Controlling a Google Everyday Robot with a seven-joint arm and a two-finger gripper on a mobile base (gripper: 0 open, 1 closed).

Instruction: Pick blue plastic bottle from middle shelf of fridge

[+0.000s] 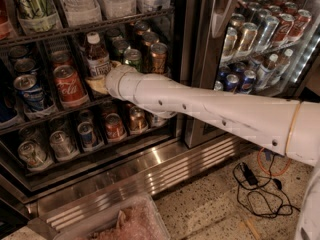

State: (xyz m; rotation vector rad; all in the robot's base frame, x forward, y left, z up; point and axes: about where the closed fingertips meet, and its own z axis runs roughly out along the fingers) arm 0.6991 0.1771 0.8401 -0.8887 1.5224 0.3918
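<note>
Robot's white arm (210, 114): smooth tapered casing, small dark screw holes, ribbed wrist collar, thin orange band near its thick end. Tan gripper (97, 86) sits at the middle shelf (30, 121) front.

The blue plastic bottle (97, 56) has a white cap, reddish-brown contents and a white label with dark print. Left of it stands a red cola can (69, 85) with white script. The pale tan gripper (98, 85) sits at the bottle's foot on the dark middle shelf (45, 115). The arm (210, 111) is creamy white with small dark dots. The fridge (125, 176) frame is silvery steel, the near floor (210, 209) speckled beige, with a black cable (250, 176) on it.
</note>
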